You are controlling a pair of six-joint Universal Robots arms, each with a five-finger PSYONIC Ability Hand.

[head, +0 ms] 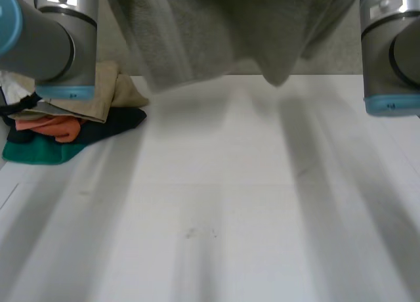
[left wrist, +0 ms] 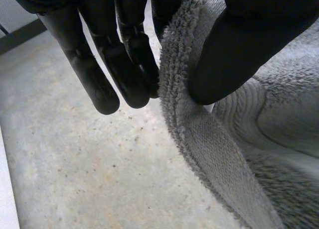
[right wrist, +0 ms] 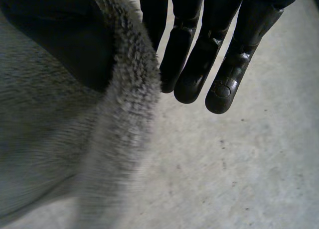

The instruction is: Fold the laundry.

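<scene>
A grey towel [head: 216, 33] hangs in the air above the far side of the white table [head: 216, 203], stretched between my two raised arms. In the left wrist view my left hand [left wrist: 124, 55] pinches the towel's thick hemmed edge [left wrist: 184, 104] between its thumb and straight fingers. In the right wrist view my right hand [right wrist: 199, 55] grips the other end of the towel [right wrist: 60, 139] the same way, its fluffy edge caught between thumb and fingers. The towel's lower edge droops to a point a little above the tabletop.
A pile of laundry lies at the table's far left: a tan cloth [head: 105, 95], an orange piece [head: 56, 126], a dark one [head: 115, 121] and a green one [head: 39, 154]. Concrete floor [left wrist: 75, 164] lies below both hands.
</scene>
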